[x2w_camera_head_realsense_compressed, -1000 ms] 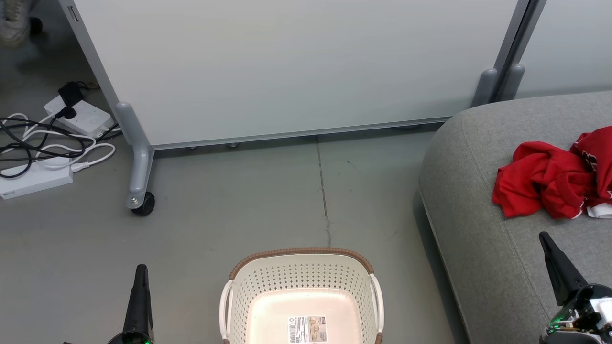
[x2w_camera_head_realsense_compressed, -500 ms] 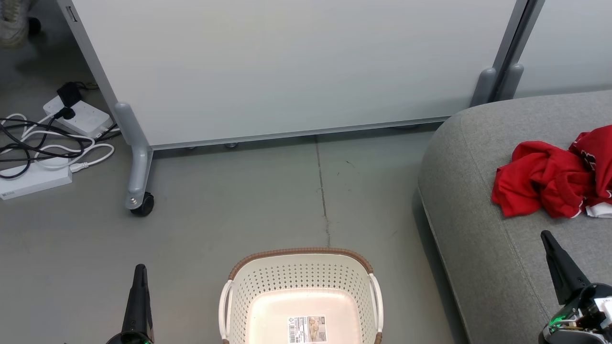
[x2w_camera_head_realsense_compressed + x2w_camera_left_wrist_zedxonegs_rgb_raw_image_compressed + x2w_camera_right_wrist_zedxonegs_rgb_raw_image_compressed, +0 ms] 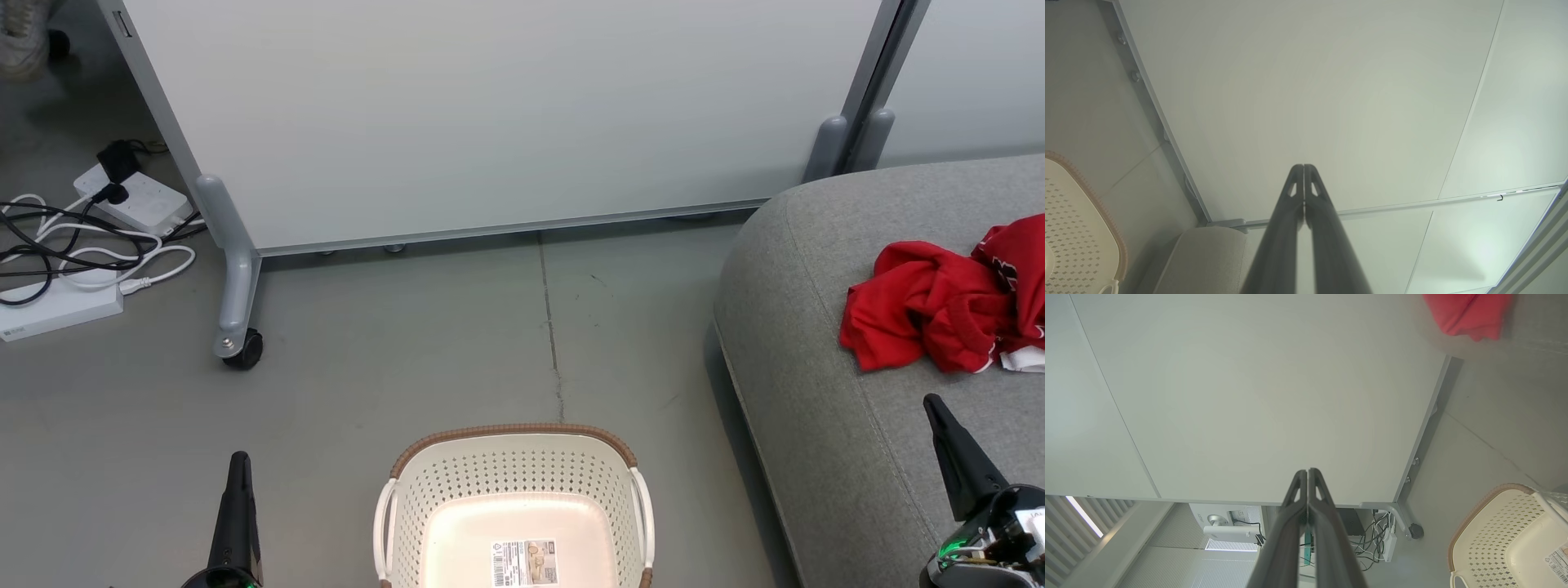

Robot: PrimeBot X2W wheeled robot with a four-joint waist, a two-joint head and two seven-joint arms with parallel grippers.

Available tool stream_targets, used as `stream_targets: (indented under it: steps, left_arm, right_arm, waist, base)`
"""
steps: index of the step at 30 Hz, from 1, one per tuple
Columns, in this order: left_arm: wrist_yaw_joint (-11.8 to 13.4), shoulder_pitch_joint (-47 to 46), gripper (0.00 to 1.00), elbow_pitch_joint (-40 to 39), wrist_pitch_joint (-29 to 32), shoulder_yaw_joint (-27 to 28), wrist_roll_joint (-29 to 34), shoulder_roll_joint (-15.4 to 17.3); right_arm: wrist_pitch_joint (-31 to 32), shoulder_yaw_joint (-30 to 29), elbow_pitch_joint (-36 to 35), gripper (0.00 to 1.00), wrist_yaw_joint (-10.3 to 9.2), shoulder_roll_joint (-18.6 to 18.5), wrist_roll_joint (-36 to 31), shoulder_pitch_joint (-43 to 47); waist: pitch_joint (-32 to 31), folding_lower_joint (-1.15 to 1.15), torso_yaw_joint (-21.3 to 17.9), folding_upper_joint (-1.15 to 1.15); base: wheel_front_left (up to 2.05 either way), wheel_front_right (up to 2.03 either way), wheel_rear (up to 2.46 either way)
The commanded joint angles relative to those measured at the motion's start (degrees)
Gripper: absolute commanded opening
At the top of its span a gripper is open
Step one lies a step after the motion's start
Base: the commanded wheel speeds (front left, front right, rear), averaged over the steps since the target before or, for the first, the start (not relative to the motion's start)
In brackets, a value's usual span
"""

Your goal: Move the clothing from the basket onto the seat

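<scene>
The red clothing lies bunched on the grey seat at the right, and shows as a red patch in the right wrist view. The cream basket stands on the floor at the bottom centre, holding nothing but its paper label; its rim also shows in both wrist views. My left gripper is shut and empty, left of the basket. My right gripper is shut and empty over the seat, below the clothing. Both sets of fingers point at the pale partition.
A pale grey wheeled partition panel stands behind the basket, its castor leg at the left. Power strips and tangled cables lie on the floor at the far left. A shoe shows at the top left corner.
My right gripper has not moved. The left gripper, the basket and the clothing have not moved.
</scene>
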Motion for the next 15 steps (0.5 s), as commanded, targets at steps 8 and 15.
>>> stream_targets:
  steps: [8, 15]
  left_arm:
    - [-0.3, 0.2, 0.0, -0.2, 0.1, 0.3, -0.2, 0.1]
    - [-0.3, 0.2, 0.0, -0.2, 0.1, 0.3, -0.2, 0.1]
  right_arm:
    - [0.5, -0.4, 0.0, 0.0, 0.14, 0.1, -0.5, -0.5]
    - [0.7, -0.6, 0.0, 0.0, 0.14, 0.2, -0.6, -0.5]
  waist:
    - [0.0, 0.0, 0.0, 0.0]
    - [0.0, 0.0, 0.0, 0.0]
  base:
    - [0.0, 0.0, 0.0]
    - [0.0, 0.0, 0.0]
